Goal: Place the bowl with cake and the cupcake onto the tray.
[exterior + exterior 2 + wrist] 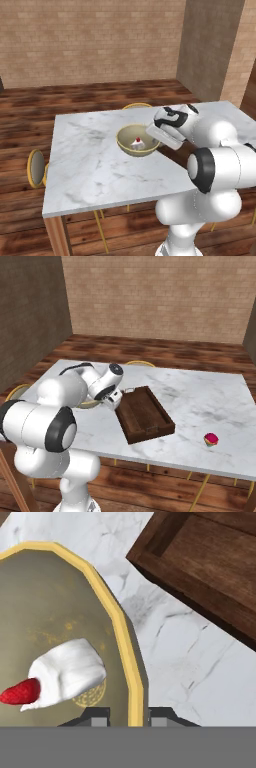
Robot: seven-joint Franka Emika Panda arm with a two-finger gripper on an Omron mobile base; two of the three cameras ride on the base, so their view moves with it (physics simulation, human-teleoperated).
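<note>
- The step in hand looks like the grasp of the bowl point(137, 141): the claw point(129, 716) has one finger inside the yellow rim and one outside it, pinching the wall of the bowl at its right side.
- The bowl seems to sit on the marble worktop point(90, 165), though whether it is already a shade off the surface I cannot tell from these angles.
- Inside the bowl the white cake slice point(67, 672) with its red top lies just left of the pinched rim, clear of the fingers.
- The tray point(145, 413) lies just to the right of the bowl, a strip of bare worktop between them (a corner of its low rim shows at the top right of the hand view).
- Next, I judge, the bowl must be lifted level, so the cake does not slide, carried right over the tray rim and set down inside.
- The cupcake point(211, 439) stands well apart, far right on the worktop near its front edge; it waits for a second trip.
</note>
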